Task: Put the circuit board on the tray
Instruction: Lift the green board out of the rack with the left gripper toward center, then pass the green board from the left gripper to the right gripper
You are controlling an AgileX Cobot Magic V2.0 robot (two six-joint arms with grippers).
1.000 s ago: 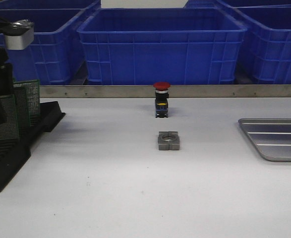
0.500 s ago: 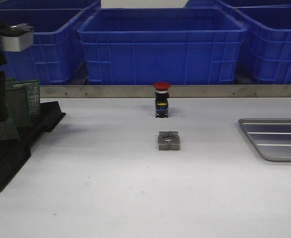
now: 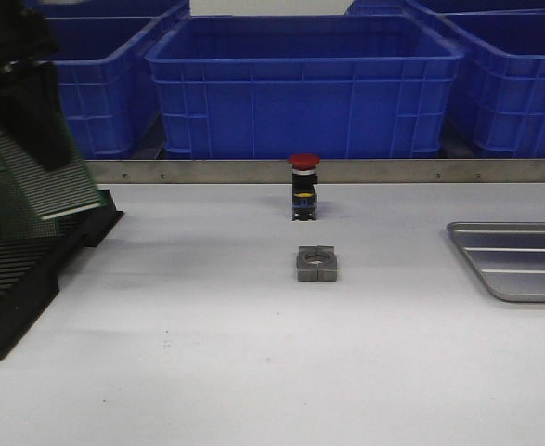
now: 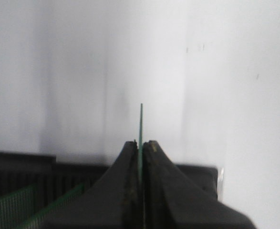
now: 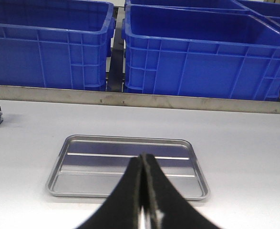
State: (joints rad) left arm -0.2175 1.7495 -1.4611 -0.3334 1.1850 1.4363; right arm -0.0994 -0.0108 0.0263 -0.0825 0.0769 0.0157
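Note:
A green perforated circuit board (image 3: 49, 181) hangs tilted above the black slotted rack (image 3: 17, 279) at the left, held clear of the slots. My left gripper (image 4: 140, 143) is shut on it, and the board's thin green edge (image 4: 141, 121) sticks out between the fingertips. In the front view that gripper (image 3: 26, 111) is a dark blur over the board's upper part. The silver tray (image 3: 518, 260) lies at the right edge of the table, and its ribbed bottom (image 5: 125, 164) is bare. My right gripper (image 5: 143, 160) is shut on nothing, in front of the tray.
A red-capped push button (image 3: 303, 186) stands mid-table with a grey metal block (image 3: 316, 263) in front of it. More green boards (image 4: 15, 210) stand in the rack. Blue plastic bins (image 3: 304, 84) line the back behind a metal rail (image 3: 346, 171).
My left gripper has lifted one circuit board up out of the rack and swung it rightward and tilted. The right arm, the tray and the other objects have not moved.

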